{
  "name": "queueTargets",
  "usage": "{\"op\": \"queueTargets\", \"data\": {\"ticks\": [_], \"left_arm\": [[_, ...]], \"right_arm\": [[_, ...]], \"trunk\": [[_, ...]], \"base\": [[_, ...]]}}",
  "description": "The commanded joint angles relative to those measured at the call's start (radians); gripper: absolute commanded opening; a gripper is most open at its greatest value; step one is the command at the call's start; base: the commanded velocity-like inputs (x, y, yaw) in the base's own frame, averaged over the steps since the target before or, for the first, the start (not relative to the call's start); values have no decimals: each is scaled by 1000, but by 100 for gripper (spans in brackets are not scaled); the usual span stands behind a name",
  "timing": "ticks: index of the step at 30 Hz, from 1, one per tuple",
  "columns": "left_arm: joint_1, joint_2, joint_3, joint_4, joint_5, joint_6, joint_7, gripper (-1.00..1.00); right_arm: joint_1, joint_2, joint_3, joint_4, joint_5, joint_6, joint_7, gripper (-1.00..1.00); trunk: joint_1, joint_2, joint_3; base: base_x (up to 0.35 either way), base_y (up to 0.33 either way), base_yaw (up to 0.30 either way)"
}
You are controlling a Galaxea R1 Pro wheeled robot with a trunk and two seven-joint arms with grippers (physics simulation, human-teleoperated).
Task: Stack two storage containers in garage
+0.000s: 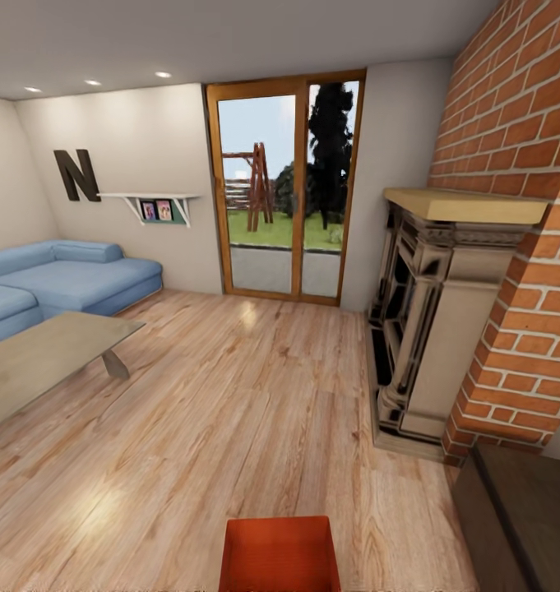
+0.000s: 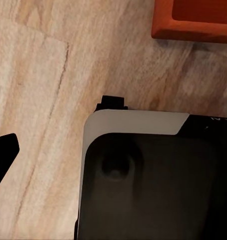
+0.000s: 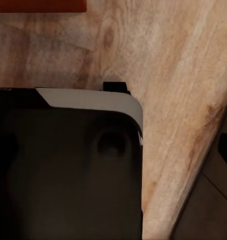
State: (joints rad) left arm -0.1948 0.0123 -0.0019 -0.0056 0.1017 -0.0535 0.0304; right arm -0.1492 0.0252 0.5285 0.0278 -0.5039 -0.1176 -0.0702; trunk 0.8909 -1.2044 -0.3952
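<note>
Orange-red and open-topped, one storage container sits on the light wood plank floor right at the robot's feet, its low flared walls cut off by the near edge of the head view. The left wrist view catches a corner of it just past the robot's dark base; the right wrist view shows a strip of the same colour beyond the base. I cannot pick out a second bin.

Judging by its look, the bin is stiff moulded plastic, light when empty, and likely smooth enough to slip in a one-sided pinch. The safest hold is probably two-handed, one gripper on each long wall, clamped over the rim where the flare gives a lip — or a grip on both short ends.

Neither gripper's fingers are clear, so whether they are spread or pressed together I cannot tell.

Further off stand a low table, a blue sofa, a brick-and-stone fireplace, then a glazed door — still the living room, not the garage.
</note>
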Motion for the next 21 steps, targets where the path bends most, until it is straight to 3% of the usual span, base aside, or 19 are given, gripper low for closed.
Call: {"op": "queueTargets", "data": {"ticks": [1,21], "left_arm": [[0,0,-1,1,10,-3,0,100],[0,0,-1,1,10,-3,0,100]], "right_arm": [[-1,1,8,3,-8,-5,-1,100],[-1,1,8,3,-7,-5,-1,100]], "trunk": [[0,-1,-3],[0,-1,-35]], "base": [[0,0,0],[0,0,0]]}}
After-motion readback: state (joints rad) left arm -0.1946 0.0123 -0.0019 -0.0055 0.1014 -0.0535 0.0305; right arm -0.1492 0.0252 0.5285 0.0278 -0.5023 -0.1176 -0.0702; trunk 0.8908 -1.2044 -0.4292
